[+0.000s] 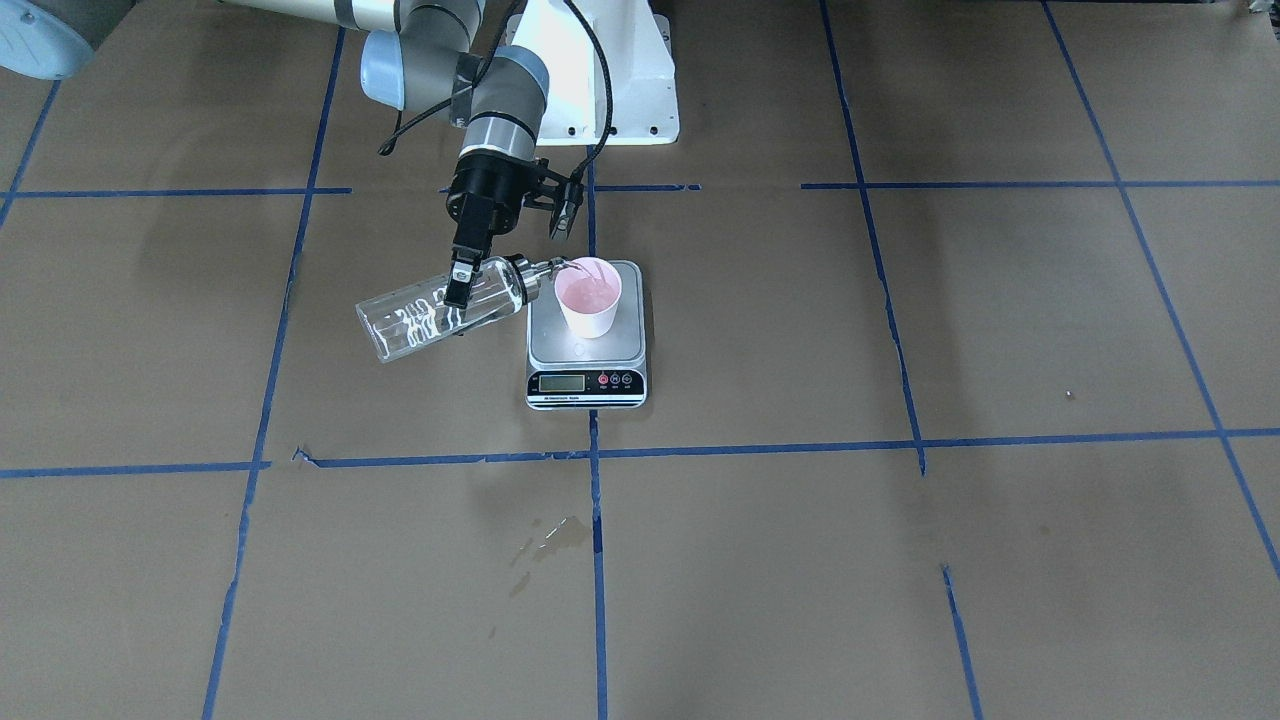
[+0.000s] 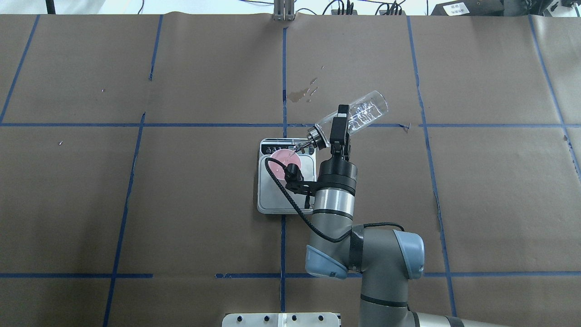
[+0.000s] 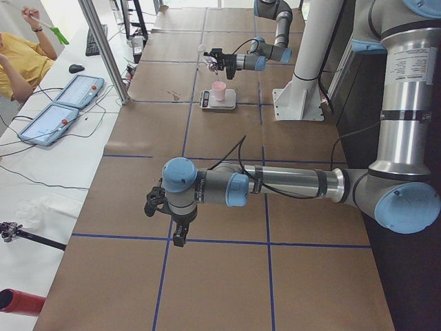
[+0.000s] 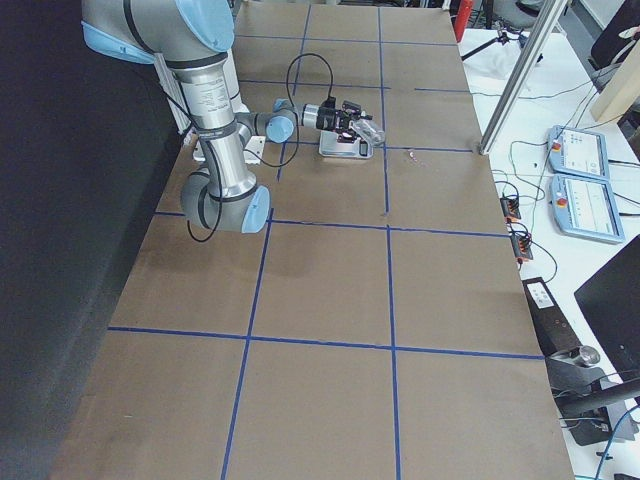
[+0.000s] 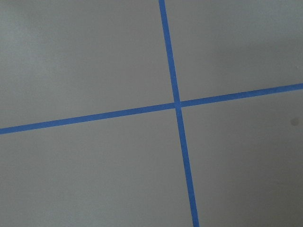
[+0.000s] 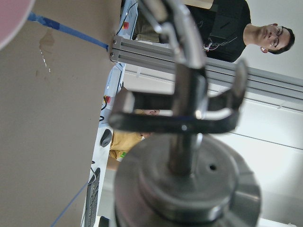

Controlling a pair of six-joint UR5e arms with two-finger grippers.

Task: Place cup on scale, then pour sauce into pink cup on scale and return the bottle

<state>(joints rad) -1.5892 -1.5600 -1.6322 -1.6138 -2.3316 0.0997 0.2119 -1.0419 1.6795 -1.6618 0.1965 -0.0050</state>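
We count one bottle (image 1: 405,320), tilted and clamped in the right gripper (image 1: 459,288), and one cup (image 1: 590,300) on one scale (image 1: 560,345). Of the left gripper (image 3: 177,236) we cannot tell the opening.

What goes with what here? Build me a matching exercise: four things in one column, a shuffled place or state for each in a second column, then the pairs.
Column one
1. bottle
2. cup
3. scale
4. right gripper

Column two
a. stands on the metal platform
b. tilted, spout over the pink rim
c. shut around the glass body
d. lies flat on the table

Pairs: 1-b, 2-a, 3-d, 4-c
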